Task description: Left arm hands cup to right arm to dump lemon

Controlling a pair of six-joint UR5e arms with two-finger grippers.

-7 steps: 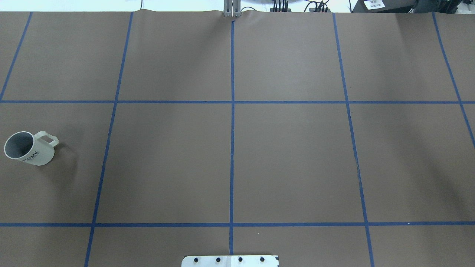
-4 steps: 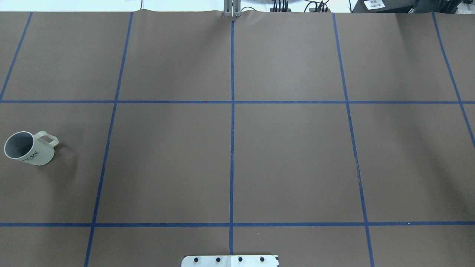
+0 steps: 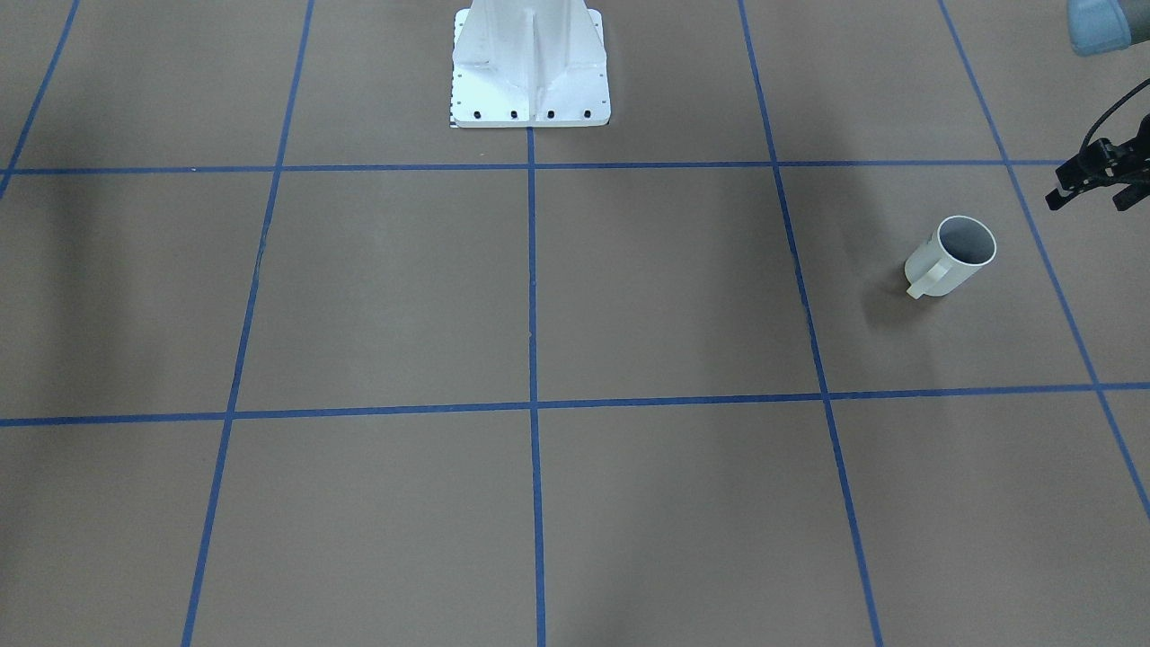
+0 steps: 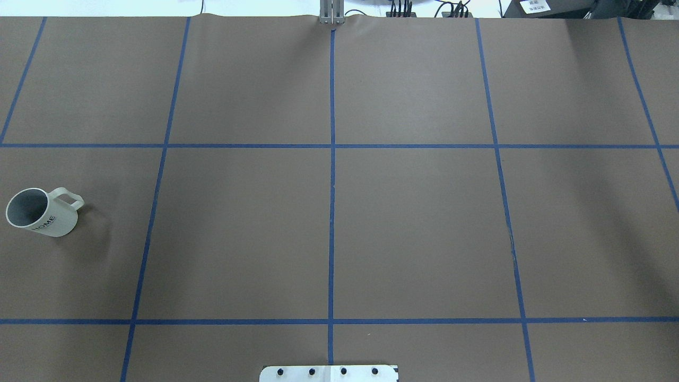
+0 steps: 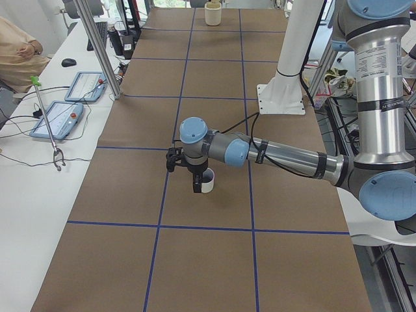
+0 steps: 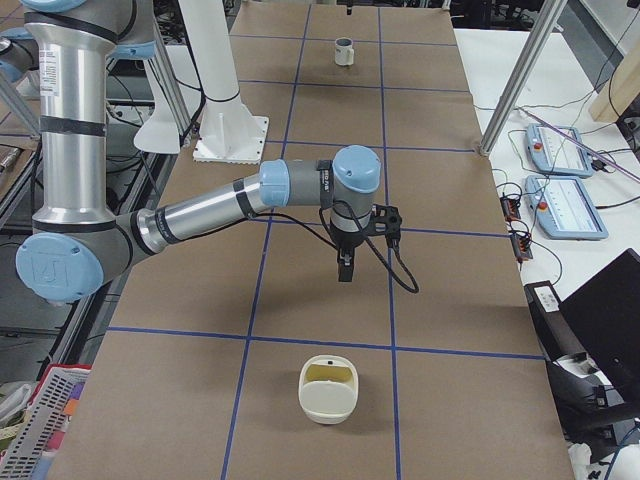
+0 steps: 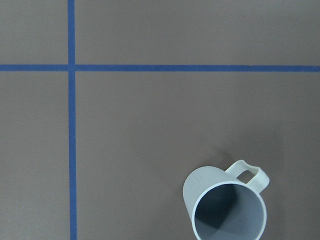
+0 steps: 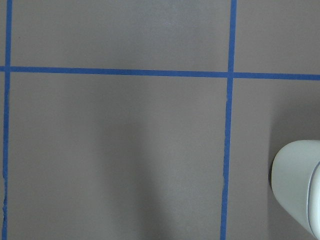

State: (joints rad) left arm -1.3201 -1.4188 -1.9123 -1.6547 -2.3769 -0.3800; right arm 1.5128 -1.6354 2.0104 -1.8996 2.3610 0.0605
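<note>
Down at the robot's left end, the brown paper-covered counter point(image 5: 214, 260) fills the near ground, ruled into big squares by blue tape lines point(image 5: 117, 225). First up is the grey tubular left arm point(image 5: 286, 155) with its light-blue joint caps. It is stretched low across the paper, its black left fingers point(image 5: 196, 182) pointing straight down. They stand wide open, and nothing shows in their grip.

Right by them, the small white ceramic cup point(image 3: 952, 256) with a loop handle stands upright on the counter, grey inside, "HOME" lettered on its wall. Seen from across the counter, the fingers are clear of it, off to its outer side and not touching. From the end view, the wrist hides part of the cup's rim. The cup sits in the middle row of squares, the second one in from the robot's left end, with its handle turned toward the counter's centre.

Beyond it, the robot's white metal pedestal point(image 5: 283, 97) is bolted at the counter's edge. Alongside runs a white side counter point(image 5: 26, 188) with two blue-edged tablets point(image 5: 62, 120), an aluminium post point(image 5: 97, 49) and a person's beige sleeve point(image 5: 16, 55) in the corner.

Further along, the grey right arm point(image 6: 200, 215) hangs its slim black right fingers point(image 6: 345, 268) above bare paper near the robot's right end. Whether they are spread or closed, I cannot tell. At the far end, a cream rounded pot point(image 6: 328, 405), yellowish inside, sits on the last row of squares, well apart from those fingers.
</note>
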